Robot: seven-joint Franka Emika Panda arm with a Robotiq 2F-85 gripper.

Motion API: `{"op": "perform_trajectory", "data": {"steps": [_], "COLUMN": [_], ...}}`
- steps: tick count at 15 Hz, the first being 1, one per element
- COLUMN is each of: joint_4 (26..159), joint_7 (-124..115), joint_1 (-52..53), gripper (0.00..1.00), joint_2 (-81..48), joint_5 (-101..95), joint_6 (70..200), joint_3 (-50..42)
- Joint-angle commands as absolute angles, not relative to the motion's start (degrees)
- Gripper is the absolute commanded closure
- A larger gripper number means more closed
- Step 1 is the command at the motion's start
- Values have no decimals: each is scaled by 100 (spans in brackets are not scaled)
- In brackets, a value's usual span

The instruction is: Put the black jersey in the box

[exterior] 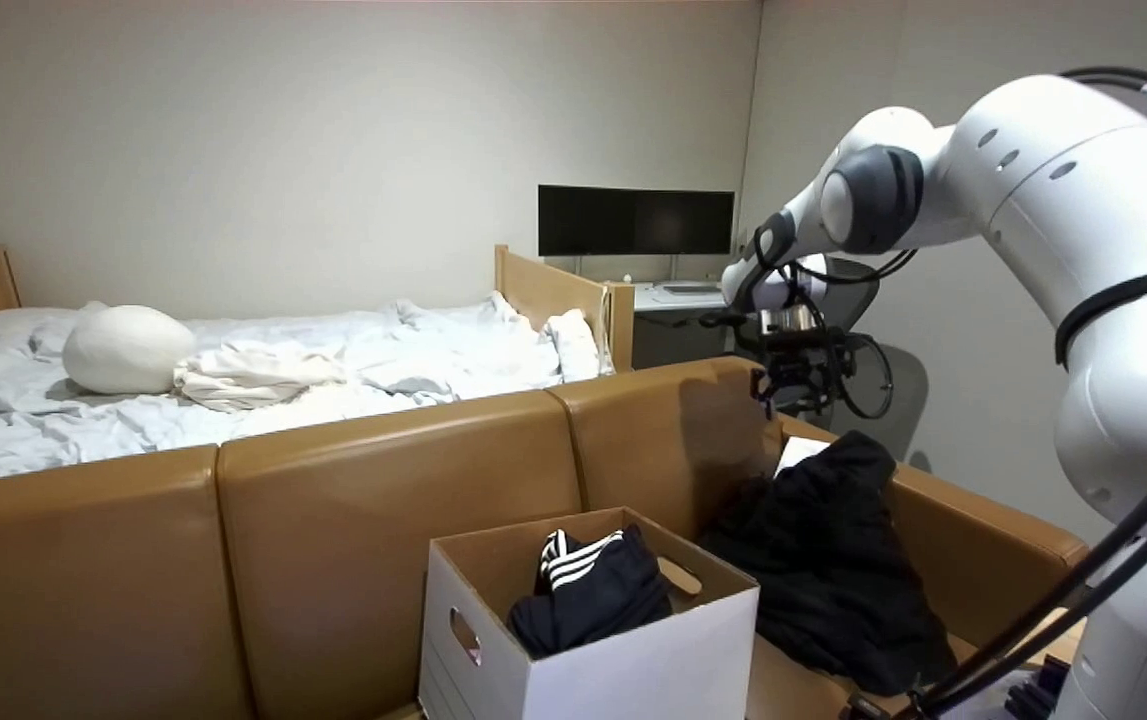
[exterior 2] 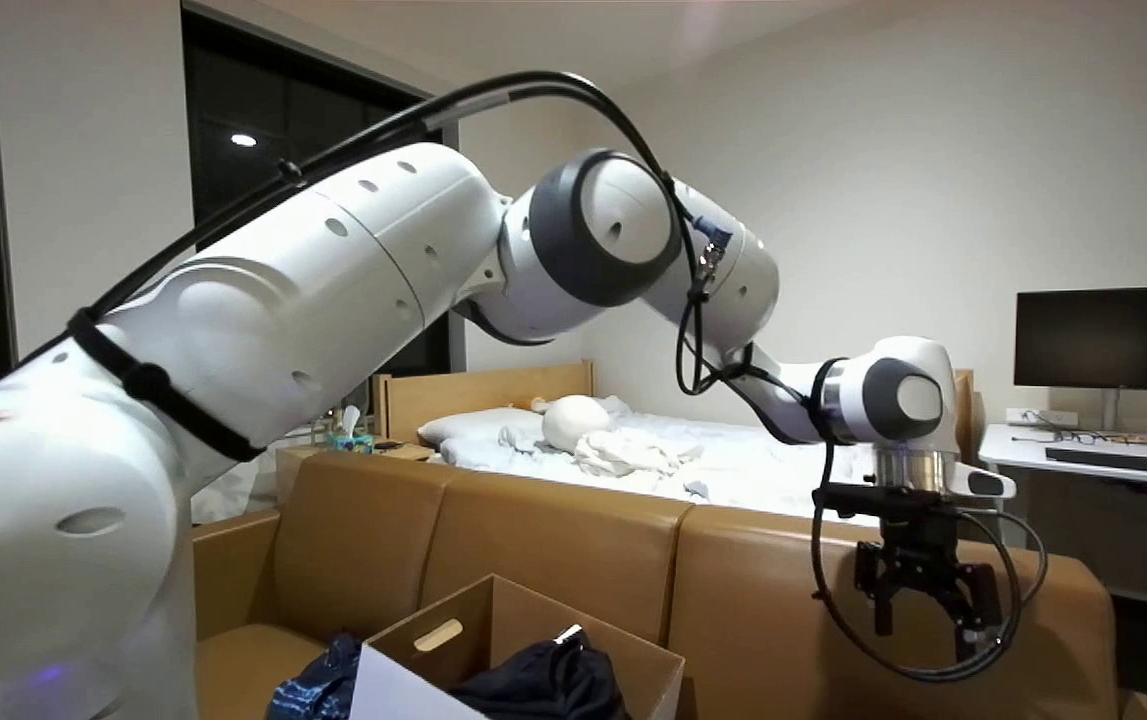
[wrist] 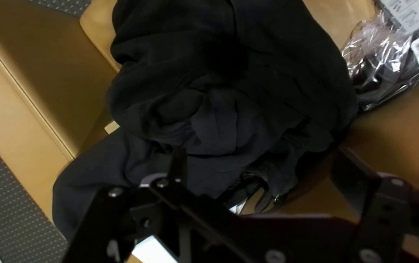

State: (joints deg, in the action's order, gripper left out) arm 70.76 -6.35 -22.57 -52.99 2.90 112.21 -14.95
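Two fingers (wrist: 353, 179) spread above one black garment (wrist: 231, 98); one box (exterior: 648, 665).

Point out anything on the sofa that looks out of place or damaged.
In the wrist view, a clear plastic packet looks like stray packaging beside the rumpled black garment, which is draped partly over the sofa armrest. No damage stands out.

White arm (exterior 2: 433, 240) in an arch, hand (exterior 2: 925, 628) downward, fingers (wrist: 178, 164) apart
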Motion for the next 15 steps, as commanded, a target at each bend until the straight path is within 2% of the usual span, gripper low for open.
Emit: {"op": "perform_trajectory", "data": {"steps": [1, 5, 9, 11, 13, 15], "joint_4": [5646, 4435, 3316, 3087, 3619, 3582], "joint_7": [-830, -1018, -1250, -1282, -1400, -1696], "joint_1": [-2604, -2888, -3087, -3086, -3054, -3055], "gripper": [0, 0, 0, 0, 0, 0], "joint_2": [-6422, -7403, -8330, -8608, -8407, -8533], "joint_5": [499, 626, 530, 523, 404, 517], "joint_6": [10825, 10758, 10121, 9862, 9910, 9945], "joint_3": [-1427, -1415, -1444, -1421, -1158, -1028]}}
